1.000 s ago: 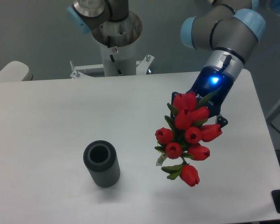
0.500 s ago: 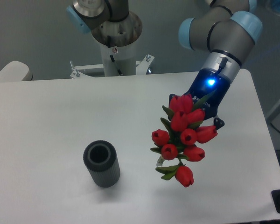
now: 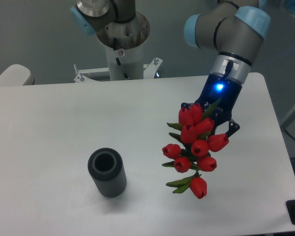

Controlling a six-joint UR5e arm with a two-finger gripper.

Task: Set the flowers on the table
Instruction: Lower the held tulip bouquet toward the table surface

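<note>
The gripper (image 3: 212, 119), pinching the stems, holds the flowers (image 3: 195, 146) above the right side of the table (image 3: 54, 123), the bunch's blooms facing up toward the camera, stems behind them, with the vase (image 3: 106, 173) well apart to the left.

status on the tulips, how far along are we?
Done: the bunch of red tulips with green leaves is out of the dark grey ribbed cylinder vase, which stands empty. In hand: the end effector holds the bunch above the white matte tabletop. Left: lower, release, retreat.
</note>
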